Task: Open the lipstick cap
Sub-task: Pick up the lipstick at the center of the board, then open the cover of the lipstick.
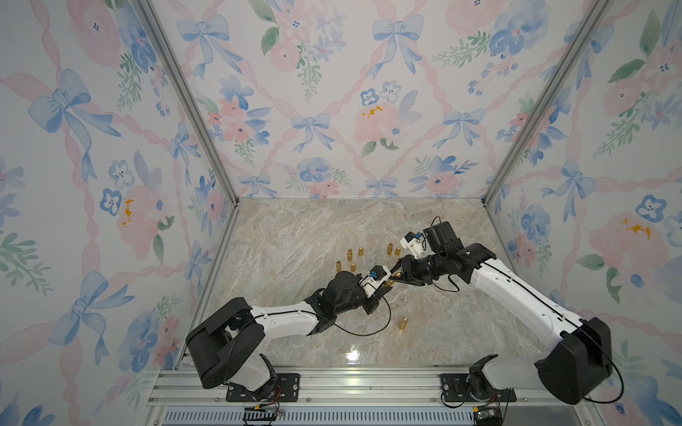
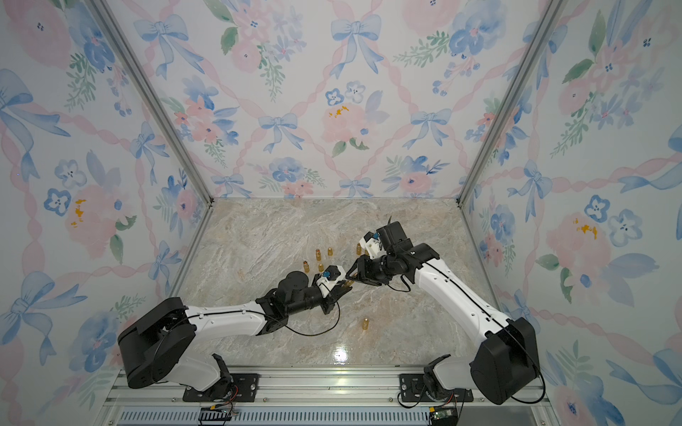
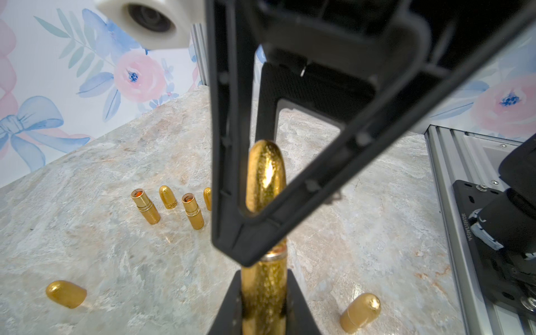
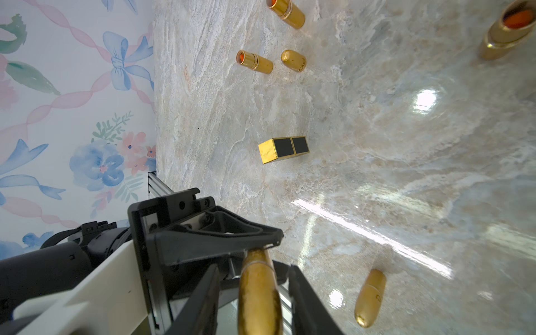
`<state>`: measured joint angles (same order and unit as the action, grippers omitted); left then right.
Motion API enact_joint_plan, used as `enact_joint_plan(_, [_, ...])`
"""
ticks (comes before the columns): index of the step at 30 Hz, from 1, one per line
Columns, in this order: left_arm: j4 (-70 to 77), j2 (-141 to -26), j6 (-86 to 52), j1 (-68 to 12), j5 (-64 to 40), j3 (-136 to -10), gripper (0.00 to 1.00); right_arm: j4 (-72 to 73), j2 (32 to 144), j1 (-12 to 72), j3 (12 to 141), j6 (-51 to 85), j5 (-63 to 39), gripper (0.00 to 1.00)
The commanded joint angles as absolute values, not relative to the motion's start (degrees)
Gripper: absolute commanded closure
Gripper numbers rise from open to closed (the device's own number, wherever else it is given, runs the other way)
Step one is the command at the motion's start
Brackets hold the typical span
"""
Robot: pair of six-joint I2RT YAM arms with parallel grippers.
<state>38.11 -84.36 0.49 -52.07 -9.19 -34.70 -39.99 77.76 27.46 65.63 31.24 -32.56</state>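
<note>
Lipstick — gold, mottled foil finish. Loose caps — plain gold. Open tubes: gold, orange-red core. Square case: gold with black panels. Table: beige-grey marble, pale veining. Walls: white, pink ribbon lattice, blue bows, pink and blue flowers, green leaves.

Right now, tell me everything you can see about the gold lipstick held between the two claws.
The lipstick is a shiny gold, bullet-shaped tube with a mottled, metal-like finish. Its cap is on; a thin ring marks the seam with the base. It is held up off the table between the two arms. The left claw is shut on the base. The right claw flanks the rounded cap, with small gaps showing on both sides.
</note>
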Motion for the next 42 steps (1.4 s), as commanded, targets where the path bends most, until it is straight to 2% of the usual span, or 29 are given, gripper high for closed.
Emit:
enact_joint_plan(1, [38.94,-82.38,-0.88,-52.03,-8.09,-33.42,1.0,-40.17,76.71,27.25,66.63,30.04,-31.34,0.59])
enact_joint_plan(9, [38.67,-81.55,-0.74,-52.03,-7.92,-33.11,1.0,-39.51,77.66,27.82,66.62,28.84,-30.42,0.7])
enact_joint_plan(13, [38.5,-81.64,-0.54,-52.03,-8.3,-33.48,1.0,-39.37,78.72,28.22,66.81,27.81,-30.25,0.71])
enact_joint_plan(15, [38.47,-81.79,-0.51,-52.04,-8.44,-33.65,1.0,-39.45,79.01,28.22,66.8,27.55,-29.89,0.77])
enact_joint_plan(21, [38.2,-81.71,-0.34,-52.03,-6.15,-33.58,1.0,-39.55,78.42,27.97,66.91,27.68,-30.01,0.81])
enact_joint_plan(42, [36.74,-77.59,-1.99,-52.03,-4.66,-28.92,1.0,-42.87,75.25,23.61,71.01,27.12,-30.34,0.8])
